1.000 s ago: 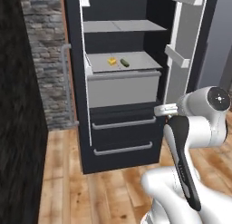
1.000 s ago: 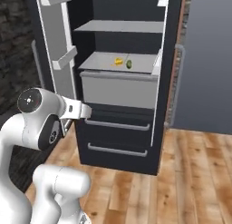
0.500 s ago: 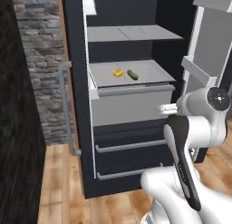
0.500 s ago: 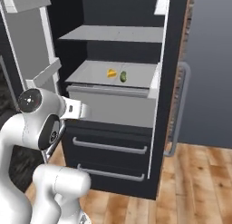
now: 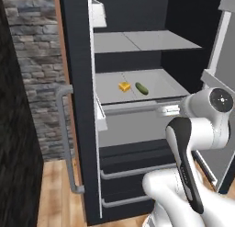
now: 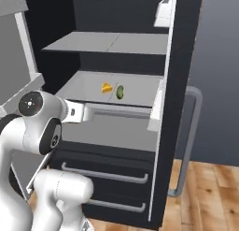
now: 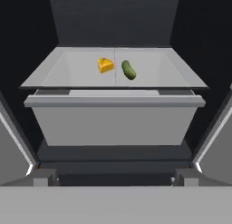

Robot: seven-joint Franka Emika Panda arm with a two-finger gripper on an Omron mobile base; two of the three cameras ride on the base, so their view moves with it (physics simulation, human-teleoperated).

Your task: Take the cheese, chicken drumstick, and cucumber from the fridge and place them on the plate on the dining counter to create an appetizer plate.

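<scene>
The fridge (image 5: 78, 129) stands open in front of me, dark with light grey shelves. On its middle shelf (image 7: 68, 73) the yellow-orange cheese (image 7: 105, 65) (image 5: 124, 87) (image 6: 107, 88) lies just left of the dark green cucumber (image 7: 128, 69) (image 5: 142, 88) (image 6: 120, 92), the two a little apart. My gripper (image 7: 115, 177) (image 5: 167, 110) (image 6: 86, 113) is open and holds nothing. It hovers in front of the grey drawer, short of the shelf's front edge and below the food. The chicken drumstick, the plate and the dining counter are out of view.
A grey drawer (image 7: 113, 123) juts out under the food shelf, with two handled drawers (image 5: 137, 171) below. A higher shelf (image 5: 142, 41) sits above. White door bins (image 6: 158, 111) flank the opening, and a stone wall (image 5: 32, 60) stands to the left above the wooden floor (image 6: 205, 192).
The whole picture has grown and shifted: the base has driven closer to the fridge. Cheese and cucumber stay put on the shelf, and the gripper stays open.
</scene>
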